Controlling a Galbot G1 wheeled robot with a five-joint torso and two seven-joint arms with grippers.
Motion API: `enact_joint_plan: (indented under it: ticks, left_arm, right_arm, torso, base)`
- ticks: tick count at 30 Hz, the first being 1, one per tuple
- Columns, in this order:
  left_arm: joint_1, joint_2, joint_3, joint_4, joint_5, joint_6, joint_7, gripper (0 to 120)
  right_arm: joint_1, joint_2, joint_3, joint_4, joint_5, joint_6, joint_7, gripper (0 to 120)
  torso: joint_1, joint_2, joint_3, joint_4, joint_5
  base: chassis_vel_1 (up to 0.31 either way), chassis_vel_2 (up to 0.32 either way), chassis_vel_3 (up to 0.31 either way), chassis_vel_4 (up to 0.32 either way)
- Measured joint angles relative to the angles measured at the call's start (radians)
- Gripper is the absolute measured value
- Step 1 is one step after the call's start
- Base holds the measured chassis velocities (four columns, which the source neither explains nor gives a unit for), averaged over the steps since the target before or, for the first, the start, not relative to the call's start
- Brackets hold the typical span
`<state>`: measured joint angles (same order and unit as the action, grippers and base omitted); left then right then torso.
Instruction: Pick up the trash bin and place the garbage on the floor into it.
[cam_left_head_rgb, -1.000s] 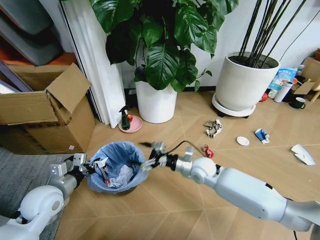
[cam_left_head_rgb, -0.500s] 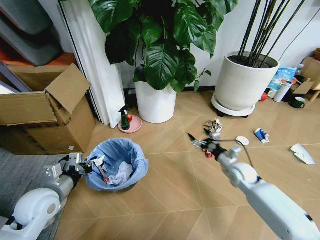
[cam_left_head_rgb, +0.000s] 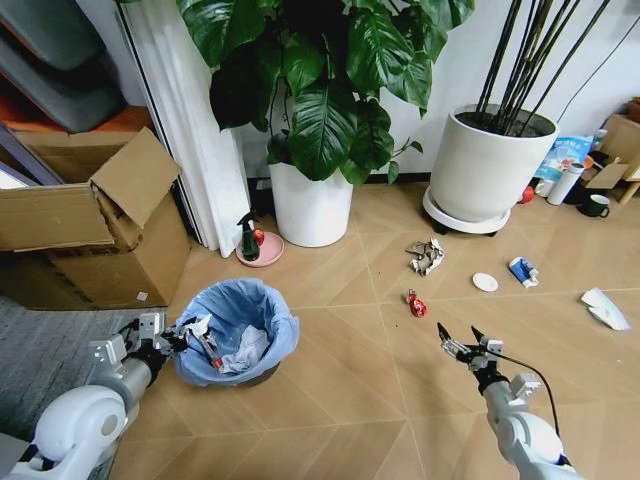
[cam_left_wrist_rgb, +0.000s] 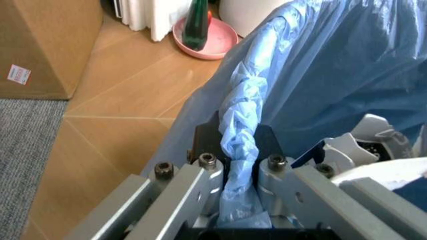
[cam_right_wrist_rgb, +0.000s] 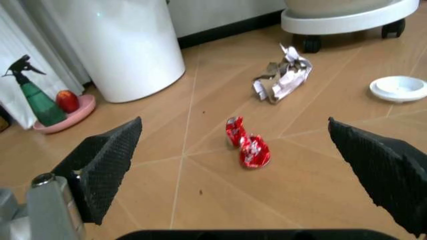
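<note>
L gripper (cam_left_head_rgb: 172, 335) clamps the trash bin (cam_left_head_rgb: 237, 335) at its near-left rim; in the L wrist view the jaws are pinched tight on a bunched fold of the crinkly light-blue bag (cam_left_wrist_rgb: 243, 145), with the black finger pads on either side. Bin is low, round, squat; bag is thin glossy plastic, folded over the rim. Inside: white crumpled paper wads (cam_left_head_rgb: 240, 350) and a white-red tube (cam_left_head_rgb: 205, 340) leaning by the gripper side.

R gripper (cam_left_head_rgb: 460, 345) hangs over bare wood floor, jaws spread wide, holding nothing; pads (cam_right_wrist_rgb: 110, 157) are black, fine-textured, wedge-shaped. Just ahead of it, between the jaws in the R wrist view, lies the red crumpled wrapper (cam_right_wrist_rgb: 247, 142), shiny foil, apart from both pads. Farther ahead: a crumpled white paper wad (cam_right_wrist_rgb: 283, 75), then off to the gripper's right a small white disc (cam_right_wrist_rgb: 399, 87), flat w/ raised rim. Beyond, to its right in the head view: blue-white packet (cam_left_head_rgb: 523, 270) and a white scrap (cam_left_head_rgb: 605, 308), well apart.

Floor round the wrapper is open on all sides. White plant pot (cam_left_head_rgb: 312, 205) and green spray bottle (cam_left_head_rgb: 248, 238) on a pink dish sit well ahead-left.
</note>
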<state>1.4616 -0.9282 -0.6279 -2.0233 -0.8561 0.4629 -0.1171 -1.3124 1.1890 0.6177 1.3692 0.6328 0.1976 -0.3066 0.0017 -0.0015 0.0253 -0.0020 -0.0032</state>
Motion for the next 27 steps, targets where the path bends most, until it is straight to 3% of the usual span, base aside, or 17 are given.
enact_joint_plan:
  ticks: [27]
  left_arm:
    - [0.010, -0.016, 0.003, -0.016, 0.011, -0.001, -0.001, 1]
  right_arm:
    - [-0.017, -0.015, 0.004, 0.012, -0.003, 0.006, -0.022, 100]
  torso:
    - [0.000, 0.000, 0.000, -0.0001, 0.0003]
  base:
    - [-0.158, 0.002, 0.157, -0.005]
